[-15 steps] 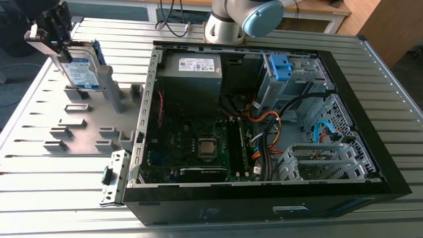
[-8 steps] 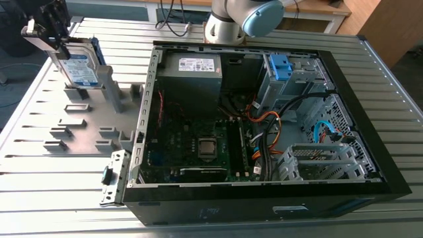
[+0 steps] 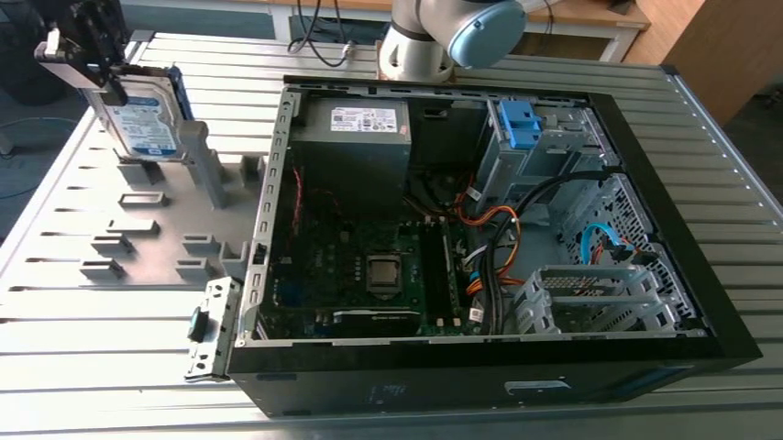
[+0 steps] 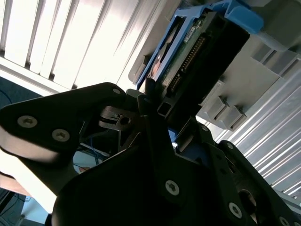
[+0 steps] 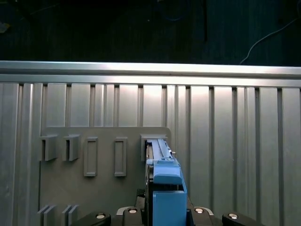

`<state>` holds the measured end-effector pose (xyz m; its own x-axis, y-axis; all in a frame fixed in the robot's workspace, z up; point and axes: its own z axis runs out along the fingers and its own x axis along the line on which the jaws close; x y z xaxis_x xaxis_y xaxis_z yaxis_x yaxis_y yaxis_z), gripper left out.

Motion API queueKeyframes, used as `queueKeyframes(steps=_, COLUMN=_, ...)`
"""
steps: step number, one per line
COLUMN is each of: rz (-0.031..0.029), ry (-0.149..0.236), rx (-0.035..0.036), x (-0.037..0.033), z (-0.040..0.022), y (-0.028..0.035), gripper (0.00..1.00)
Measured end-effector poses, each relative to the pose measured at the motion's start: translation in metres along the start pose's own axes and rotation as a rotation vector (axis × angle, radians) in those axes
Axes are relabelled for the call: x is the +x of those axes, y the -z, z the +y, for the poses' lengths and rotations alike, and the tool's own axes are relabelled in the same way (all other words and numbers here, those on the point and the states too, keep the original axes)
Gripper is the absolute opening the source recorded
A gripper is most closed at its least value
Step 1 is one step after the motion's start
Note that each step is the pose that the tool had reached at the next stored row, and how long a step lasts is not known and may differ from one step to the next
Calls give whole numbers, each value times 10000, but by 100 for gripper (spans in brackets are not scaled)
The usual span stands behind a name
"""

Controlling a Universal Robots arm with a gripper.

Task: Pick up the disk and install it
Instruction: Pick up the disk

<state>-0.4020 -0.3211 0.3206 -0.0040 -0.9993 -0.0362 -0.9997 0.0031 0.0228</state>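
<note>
The disk (image 3: pixel 141 117), a silver-grey drive with a white-and-blue label in a blue carrier, stands upright on edge at a slot of the grey holder plate (image 3: pixel 159 234), at the exterior view's upper left. My gripper (image 3: pixel 104 84) comes down on its upper end, its black fingers shut on the disk. In the second wrist view the fingers (image 4: pixel 150 101) clamp the disk's (image 4: pixel 188 54) connector end. The first wrist view looks down along the blue carrier (image 5: pixel 165 186), which sits between the finger bases above the holder plate (image 5: pixel 99 188).
An open black computer case (image 3: pixel 281 220) lies on the ribbed metal table (image 3: pixel 110 330), to the exterior view's right of the holder. Inside are a drive cage with a blue latch (image 3: pixel 520 124), a silver bay (image 3: pixel 600 298), cables and the motherboard. The arm's base (image 3: pixel 423 41) stands behind.
</note>
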Motion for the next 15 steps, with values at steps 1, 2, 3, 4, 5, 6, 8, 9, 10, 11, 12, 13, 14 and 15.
queueKeyframes(steps=1, rz=1, ry=0, rx=-2, x=0, z=0, y=7, gripper=37)
queueKeyframes(steps=2, rz=0, ry=0, rx=-1, x=-1, z=0, y=12, gripper=37)
queueKeyframes(steps=3, rz=0, ry=0, rx=0, x=0, z=0, y=15, gripper=37)
queueKeyframes(steps=4, rz=0, ry=0, rx=-1, x=-1, z=0, y=19, gripper=37)
queueKeyframes(steps=5, rz=1, ry=0, rx=-2, x=-1, z=0, y=26, gripper=37)
queueKeyframes(steps=6, rz=2, ry=0, rx=-3, x=-1, z=1, y=33, gripper=37)
queueKeyframes(steps=8, rz=1, ry=0, rx=-1, x=-2, z=1, y=49, gripper=37)
queueKeyframes(steps=9, rz=0, ry=0, rx=-1, x=-2, z=1, y=58, gripper=37)
queueKeyframes(steps=10, rz=1, ry=0, rx=-1, x=-2, z=1, y=67, gripper=37)
queueKeyframes(steps=11, rz=1, ry=0, rx=-1, x=-3, z=2, y=75, gripper=37)
queueKeyframes(steps=12, rz=1, ry=0, rx=-1, x=-3, z=2, y=84, gripper=37)
queueKeyframes(steps=13, rz=1, ry=0, rx=-2, x=-4, z=2, y=93, gripper=37)
queueKeyframes(steps=14, rz=1, ry=0, rx=-1, x=-4, z=2, y=102, gripper=37)
queueKeyframes(steps=15, rz=1, ry=0, rx=-1, x=-4, z=3, y=112, gripper=37)
